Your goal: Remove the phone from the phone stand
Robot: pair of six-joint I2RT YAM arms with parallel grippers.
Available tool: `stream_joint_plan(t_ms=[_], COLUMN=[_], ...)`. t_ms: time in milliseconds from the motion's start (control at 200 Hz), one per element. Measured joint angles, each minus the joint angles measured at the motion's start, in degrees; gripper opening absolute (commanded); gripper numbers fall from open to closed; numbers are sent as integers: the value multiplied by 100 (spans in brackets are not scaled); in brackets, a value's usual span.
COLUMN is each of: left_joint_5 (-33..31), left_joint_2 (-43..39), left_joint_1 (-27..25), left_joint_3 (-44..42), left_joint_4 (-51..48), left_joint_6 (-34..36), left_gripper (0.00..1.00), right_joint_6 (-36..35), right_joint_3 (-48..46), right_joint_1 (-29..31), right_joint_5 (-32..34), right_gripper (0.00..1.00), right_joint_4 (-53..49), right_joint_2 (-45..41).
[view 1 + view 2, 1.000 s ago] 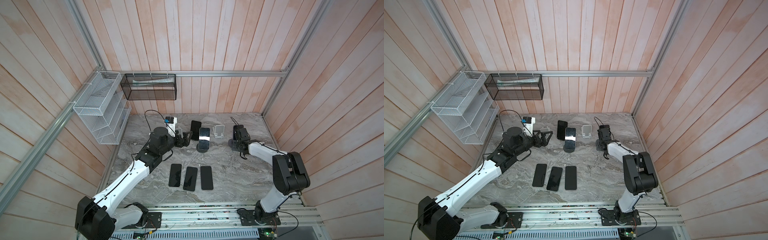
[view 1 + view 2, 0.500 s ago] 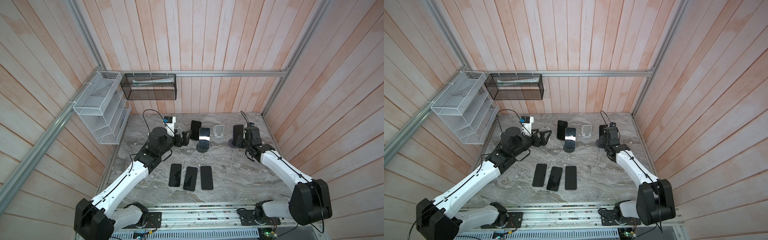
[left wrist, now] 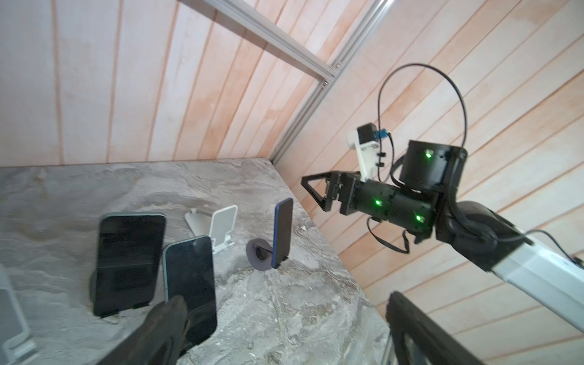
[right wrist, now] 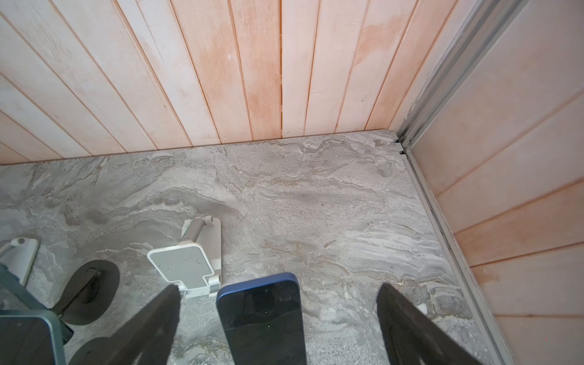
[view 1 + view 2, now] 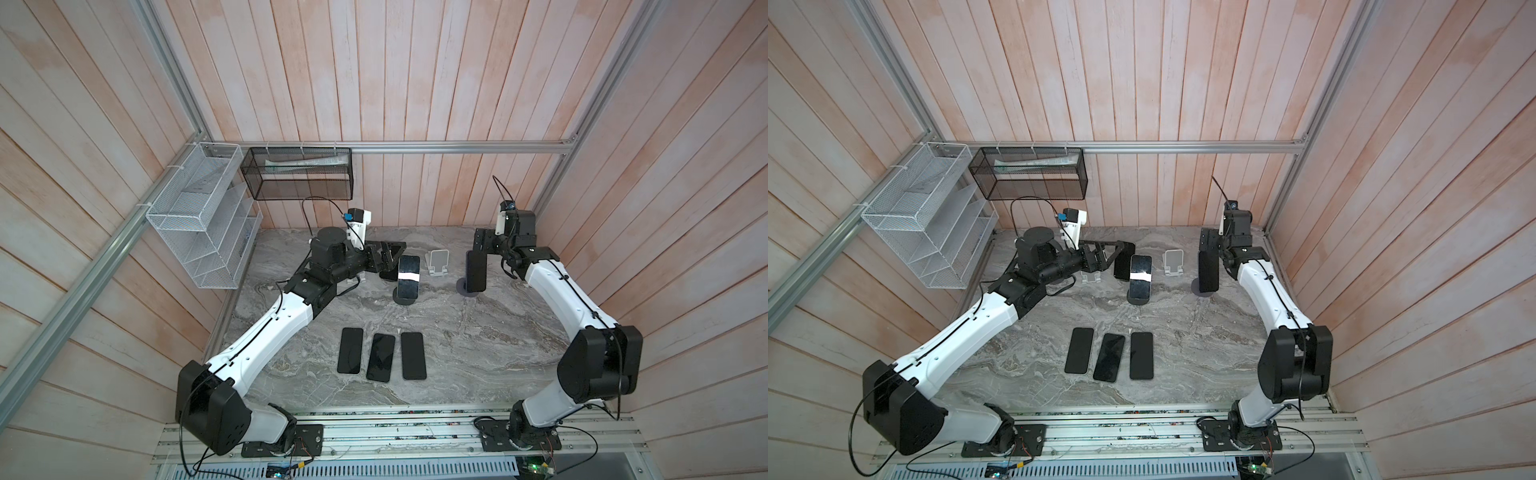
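A blue phone (image 5: 476, 272) (image 4: 262, 316) stands upright on a dark round phone stand (image 5: 465, 287) (image 3: 257, 256) at the back right. My right gripper (image 5: 483, 244) (image 4: 278, 289) hovers over its top edge, open, with a finger on either side and clear of it. Two more dark phones lean on stands at the back middle: one with a bright reflection (image 5: 408, 276) (image 3: 189, 284) and one behind it (image 5: 1123, 266) (image 3: 129, 262). My left gripper (image 5: 392, 251) (image 3: 286, 303) is open beside these two, holding nothing.
An empty white stand (image 5: 439, 262) (image 4: 185, 265) sits between the phones on stands. A grey stand (image 5: 1090, 276) lies under the left wrist. Three phones (image 5: 380, 357) lie flat in a row near the front. Wire baskets (image 5: 199, 220) hang at the back left.
My right gripper has gone from shut to open. The right arm unfolded, its elbow swinging out to the front right, and the gripper rose over the blue phone. The left gripper moved to the back right, toward the two phones on stands.
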Motion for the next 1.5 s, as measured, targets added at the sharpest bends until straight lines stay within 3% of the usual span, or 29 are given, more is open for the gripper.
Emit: stream_joint_plan(t_ms=[225, 410, 900, 1495], left_joint_5=[1311, 1711, 1755, 1744], left_joint_2=[221, 345, 328, 326], left_joint_1=[-61, -315, -332, -321], left_joint_3=[-321, -374, -380, -382], left_joint_4=[275, 271, 264, 251], left_joint_6=[39, 72, 199, 238], left_gripper=[100, 100, 100, 100], right_joint_6=[-411, -511, -514, -356], right_joint_3=[173, 175, 304, 345], right_joint_1=[-66, -96, -140, -157], right_joint_5=[-535, -664, -844, -1008], right_gripper=[98, 98, 97, 75], right_joint_4=[-382, -417, -407, -396], right_joint_2=[452, 588, 1108, 1309])
